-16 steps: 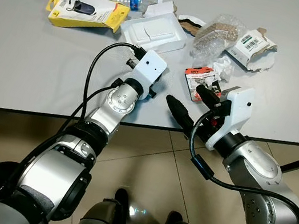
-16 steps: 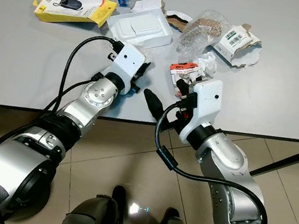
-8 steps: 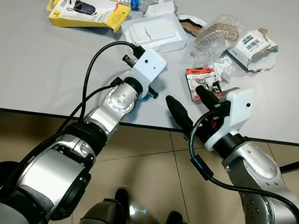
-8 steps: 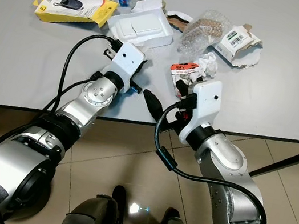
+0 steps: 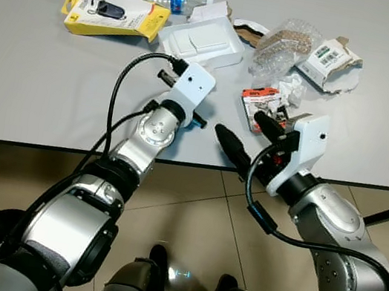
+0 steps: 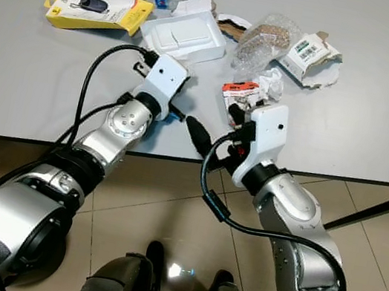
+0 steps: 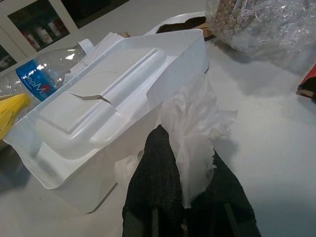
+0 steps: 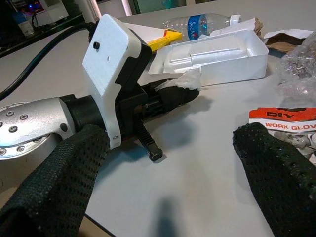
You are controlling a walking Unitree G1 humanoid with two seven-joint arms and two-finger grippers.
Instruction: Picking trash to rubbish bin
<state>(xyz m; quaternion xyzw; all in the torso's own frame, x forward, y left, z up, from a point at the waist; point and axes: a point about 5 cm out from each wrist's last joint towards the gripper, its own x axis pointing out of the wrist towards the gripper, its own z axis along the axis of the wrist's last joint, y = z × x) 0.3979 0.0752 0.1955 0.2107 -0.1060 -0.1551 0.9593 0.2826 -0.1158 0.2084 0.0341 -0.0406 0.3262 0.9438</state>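
- Left gripper (image 7: 185,197) fingers pinch thin crumpled tissue (image 7: 195,128) beside the white plastic tray (image 7: 113,113).
- Right gripper (image 5: 245,133) fingers spread wide at the table (image 5: 39,88) edge, red packet (image 5: 259,100) at 12 o'clock.

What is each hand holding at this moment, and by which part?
The left hand is shut on a crumpled white tissue, pinching its lower end beside the white plastic tray. The right hand is open and holds nothing.
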